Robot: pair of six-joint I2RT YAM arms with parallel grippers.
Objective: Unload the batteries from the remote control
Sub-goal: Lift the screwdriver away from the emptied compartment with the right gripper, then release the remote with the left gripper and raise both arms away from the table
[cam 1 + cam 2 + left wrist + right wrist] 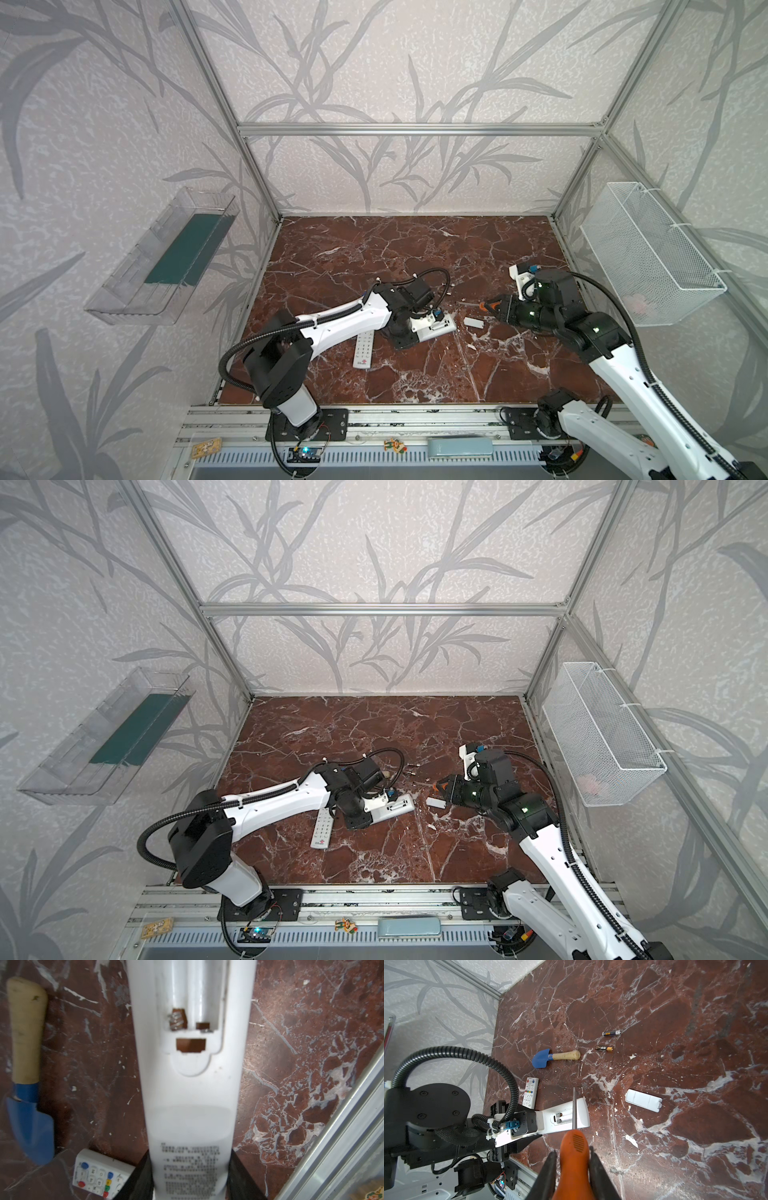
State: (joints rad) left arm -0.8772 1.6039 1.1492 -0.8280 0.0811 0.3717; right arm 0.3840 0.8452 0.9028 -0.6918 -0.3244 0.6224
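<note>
leaf-walled marble tabletop [374,257]; left hand [190,1180] tight on remote [187,1088], right hand [573,1154] tight on screwdriver [574,1140]

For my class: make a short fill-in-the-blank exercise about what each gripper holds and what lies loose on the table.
1. The right gripper is shut on a screwdriver with an ____ handle.
2. The battery compartment of the remote held by the left gripper is ____.
3. ____ batteries lie on the table near the toy shovel.
Missing words: orange; empty; two.
</note>
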